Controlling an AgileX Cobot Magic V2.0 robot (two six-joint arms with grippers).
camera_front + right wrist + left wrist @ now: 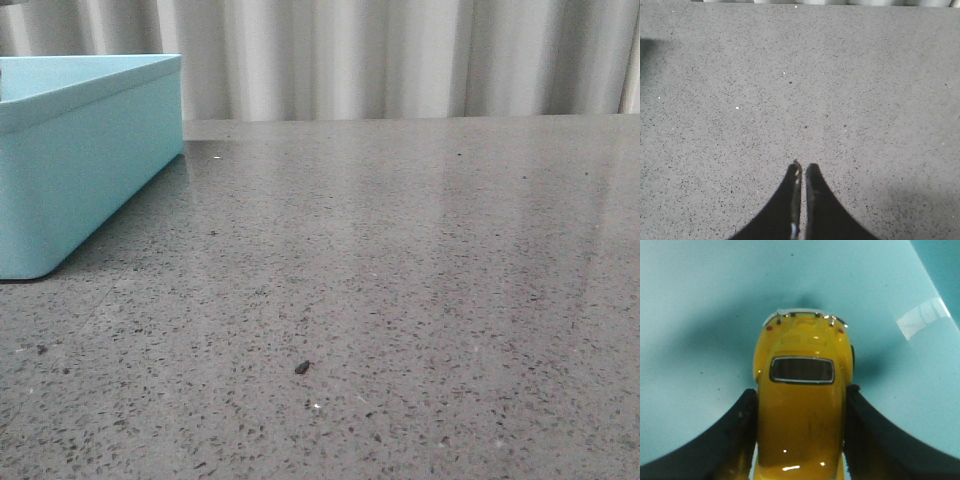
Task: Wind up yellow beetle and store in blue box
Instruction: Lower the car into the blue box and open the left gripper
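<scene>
Grey speckled table [400, 300] runs back to pale pleated curtains [400, 60], box [90, 150] at far left. Left gripper [801, 410] clamps the beetle [801, 405] over the box's turquoise floor. Right gripper [803, 172] hangs pinched together, holding nothing, above bare tabletop.

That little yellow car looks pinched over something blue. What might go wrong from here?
Two risks, as I see it. The left pincer grips the glossy beetle only by its smooth sides, so it may slip or twist. The car also appears to hang above the blue box floor; if it is wound up and released, it might roll off and bump a wall.
</scene>
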